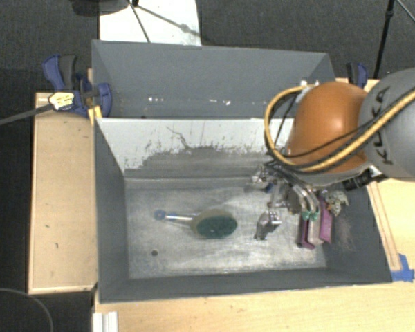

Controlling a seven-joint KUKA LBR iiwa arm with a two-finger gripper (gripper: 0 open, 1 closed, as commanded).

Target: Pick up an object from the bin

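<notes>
My gripper hangs low over the right half of the bin floor, under the arm's orange cover. To its left lies a flat dark green oval brush head on a pale blue-tipped handle, with a small gap between it and the gripper. At the gripper itself, two purple upright pieces with a green bit on top hang below its metal links.
The arm and its cables reach in from the right and hide the bin's back right corner. The bin's sloping walls rise close on the gripper's right.
</notes>
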